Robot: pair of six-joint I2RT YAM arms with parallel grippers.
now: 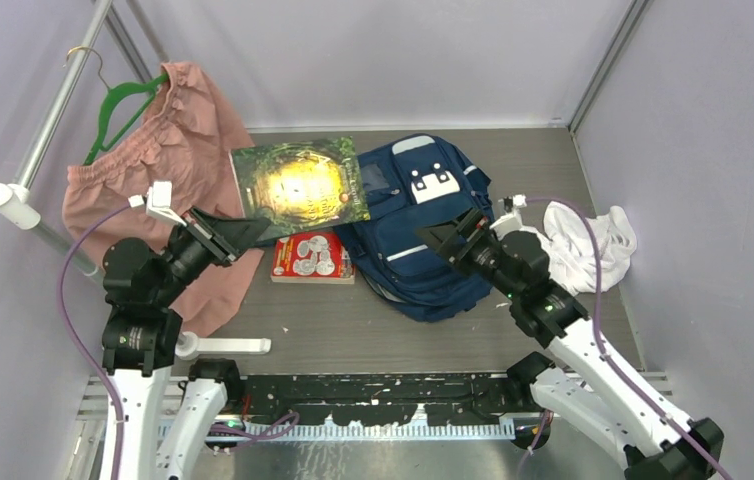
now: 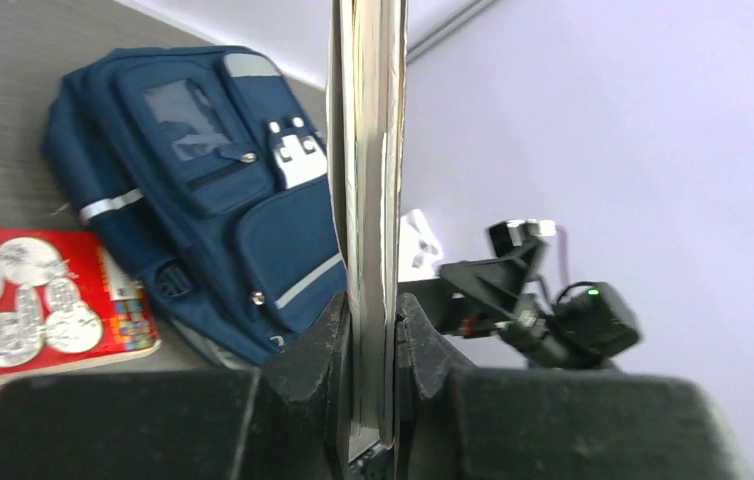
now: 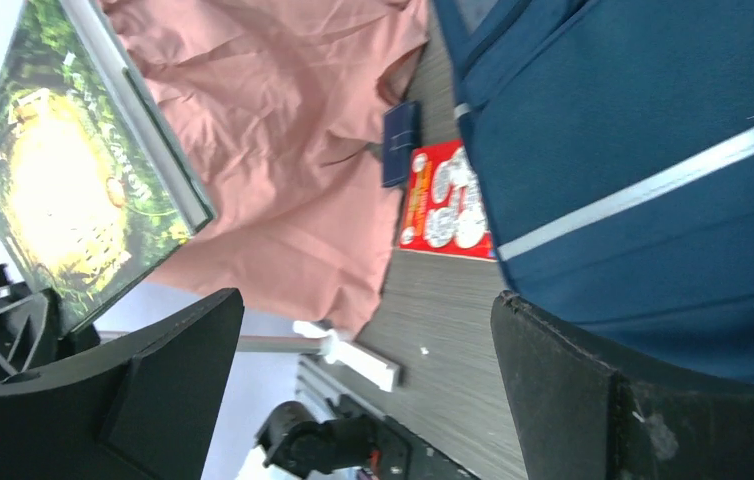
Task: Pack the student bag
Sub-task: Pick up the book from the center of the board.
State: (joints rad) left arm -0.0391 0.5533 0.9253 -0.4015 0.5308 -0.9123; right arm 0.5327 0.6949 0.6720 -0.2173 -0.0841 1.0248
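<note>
The navy student bag lies flat on the table, white patch up; it also shows in the left wrist view and the right wrist view. My left gripper is shut on the near edge of a large green book and holds it lifted above the table left of the bag. The book shows edge-on between the fingers in the left wrist view, and its front cover shows in the right wrist view. My right gripper is open and empty, hovering over the bag's right side. A red book lies flat beside the bag.
Pink shorts on a green hanger lie at the left by a metal rail. A white cloth is bunched at the right. Purple walls enclose the table on three sides.
</note>
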